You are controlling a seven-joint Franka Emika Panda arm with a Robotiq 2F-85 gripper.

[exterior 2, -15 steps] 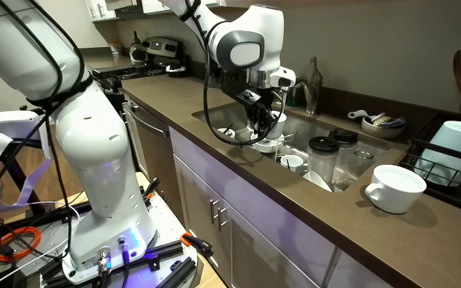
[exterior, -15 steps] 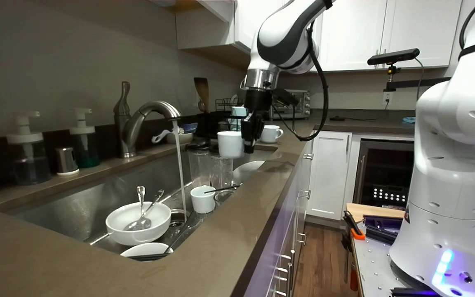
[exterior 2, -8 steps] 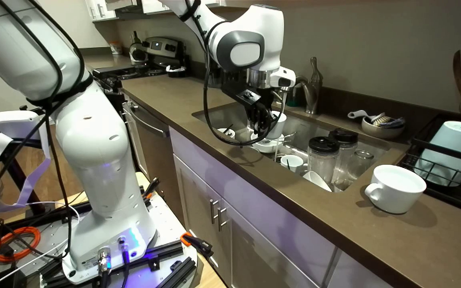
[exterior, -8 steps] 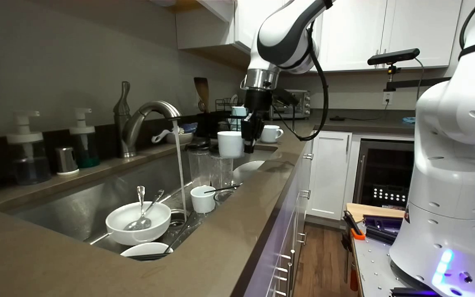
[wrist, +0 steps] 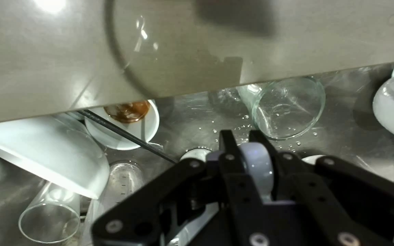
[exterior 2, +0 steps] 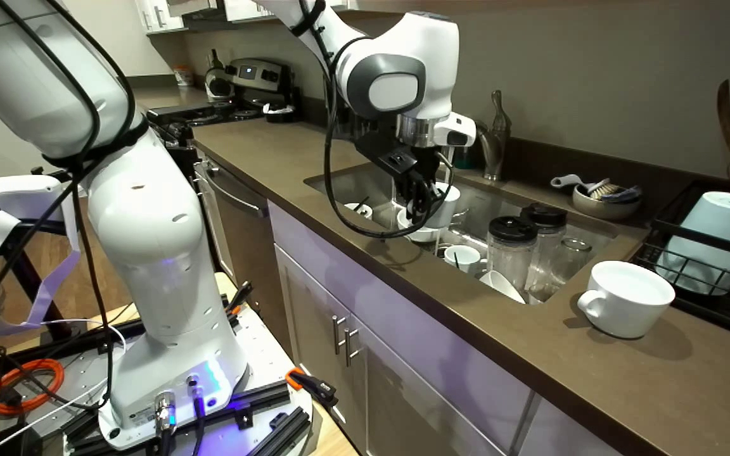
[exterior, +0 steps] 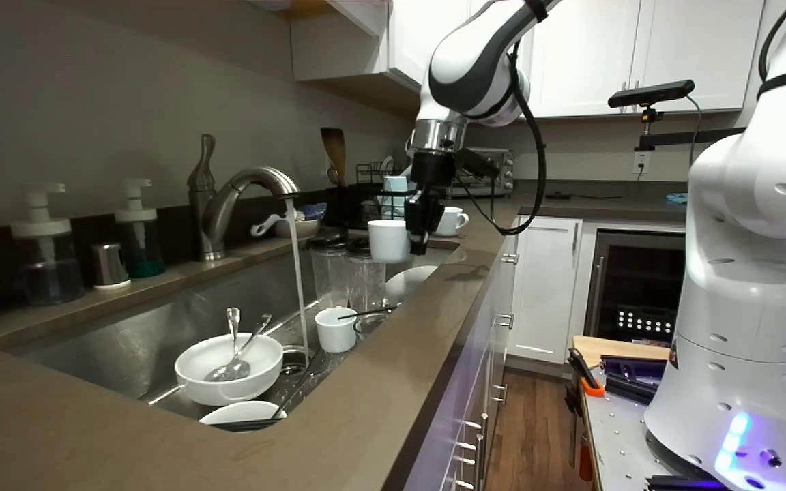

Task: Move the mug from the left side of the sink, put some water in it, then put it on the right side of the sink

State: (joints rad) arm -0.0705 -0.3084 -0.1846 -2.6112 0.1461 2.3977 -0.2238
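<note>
The white mug (exterior: 389,241) hangs in my gripper (exterior: 421,232) above the sink (exterior: 181,310), roughly upright. In an exterior view it shows behind the fingers (exterior 2: 446,206). In the wrist view the fingers (wrist: 241,137) are closed on both sides of a curved white part of the mug (wrist: 259,165), which looks like its handle. The mug's inside is hidden, so I cannot tell if it holds water. Water (exterior: 299,279) runs from the arched faucet (exterior: 256,179) into the sink. In an exterior view the mug is apart from this stream, on the drying-rack side.
A second white mug (exterior 2: 628,301) stands on the counter by the drying rack (exterior 2: 694,259). The sink holds a white bowl with spoons (exterior: 229,368), another white mug (exterior: 336,330) and lidded clear jars (exterior 2: 511,250). Soap bottles (exterior: 137,235) stand behind the sink.
Over the last half second my gripper and the mug have shifted slightly away from the faucet toward the drying-rack side. The grip on the mug is the same. The water still runs.
</note>
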